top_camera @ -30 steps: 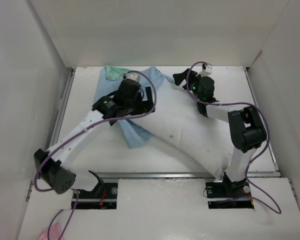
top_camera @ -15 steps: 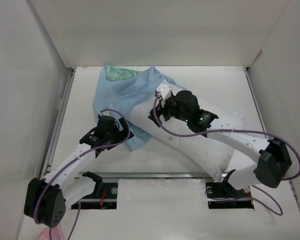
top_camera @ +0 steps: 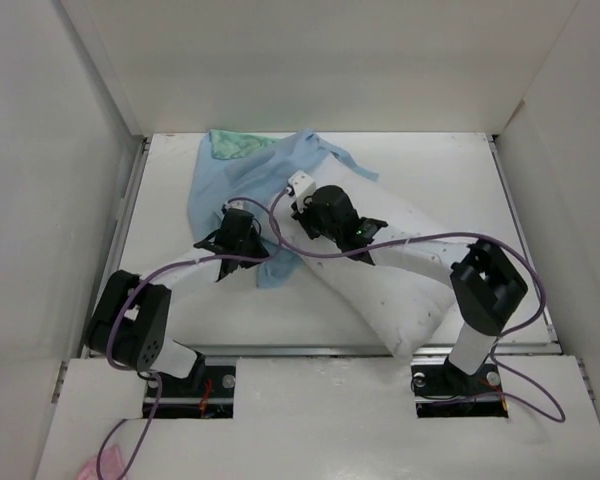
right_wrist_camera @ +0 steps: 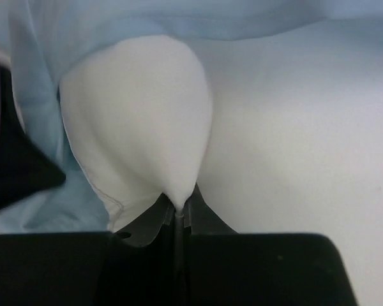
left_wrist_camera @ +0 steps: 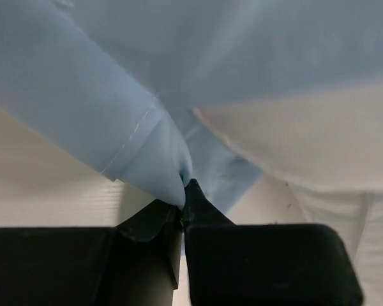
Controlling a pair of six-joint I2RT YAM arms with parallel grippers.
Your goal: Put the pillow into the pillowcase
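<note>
You're looking into a robotics lab test cell, not a home. A plain white desk (top_camera: 430, 160) is boxed in by bare white panels (top_camera: 40, 180). Two robot arms (top_camera: 170, 270) are bolted into cut-outs at its near edge, behind a metal rail (top_camera: 310, 350), and purple cables (top_camera: 540, 405) trail loose.

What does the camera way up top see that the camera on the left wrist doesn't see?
Only the top camera shows the right gripper on the long white pillow, the pillowcase turning green at its far end, and the table with walls around it. Only the left wrist camera shows, up close, the left gripper shut on a fold of the blue cloth, right by a stitched hem. Both show the blue pillowcase touching the white pillow.
</note>
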